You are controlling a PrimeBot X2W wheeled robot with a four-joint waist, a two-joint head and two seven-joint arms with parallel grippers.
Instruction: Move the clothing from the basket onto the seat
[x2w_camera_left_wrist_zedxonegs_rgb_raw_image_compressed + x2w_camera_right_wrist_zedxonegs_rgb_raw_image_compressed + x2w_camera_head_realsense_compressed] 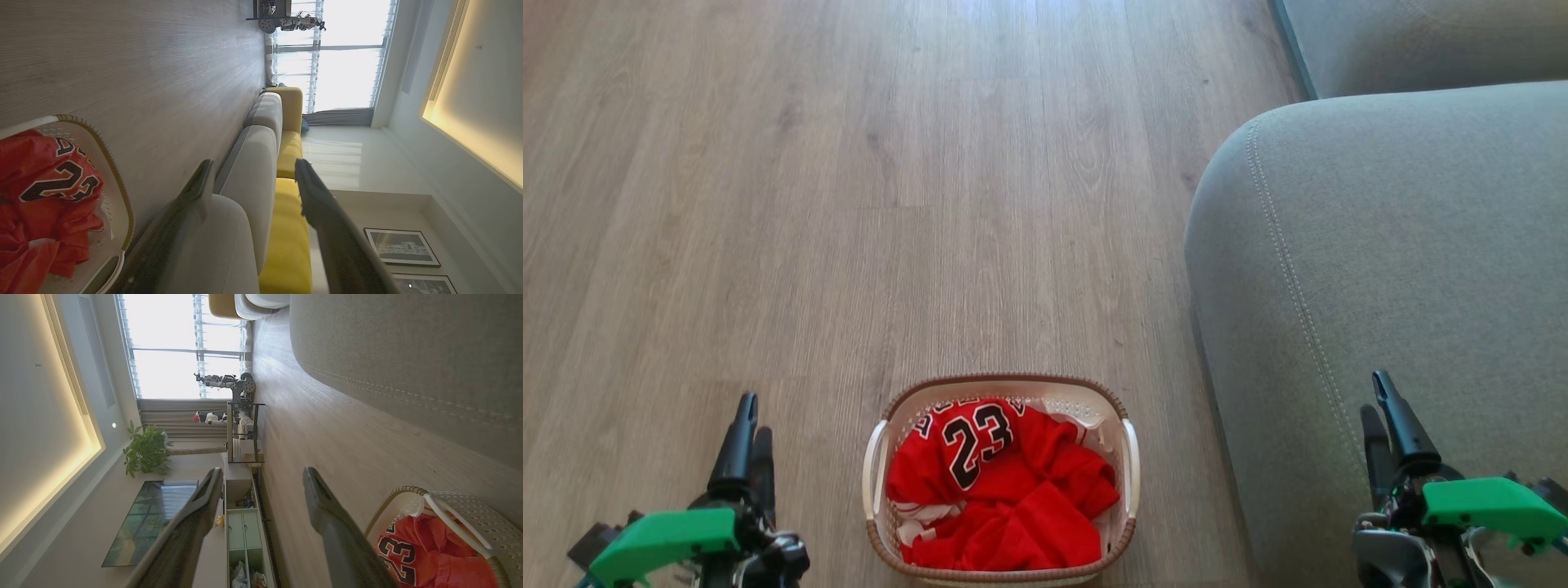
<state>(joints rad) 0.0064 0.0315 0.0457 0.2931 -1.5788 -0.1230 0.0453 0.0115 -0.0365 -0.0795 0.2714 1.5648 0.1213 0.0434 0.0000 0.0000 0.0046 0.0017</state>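
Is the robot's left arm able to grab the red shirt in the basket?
Probably yes. The left end effector hangs open beside the basket, bare floor between them, and the red shirt lies uncovered on top.

We read only 1 marking: a black, white-outlined 23 on the red jersey (977, 435), lying in the basket (1005, 380) between our left gripper (754, 413) and right gripper (1374, 393); lettering above it is illegible.

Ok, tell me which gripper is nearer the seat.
Right. In head view the right gripper lies against the seat at its near end; the left gripper hangs above the floor, on the far side of the basket from the seat.
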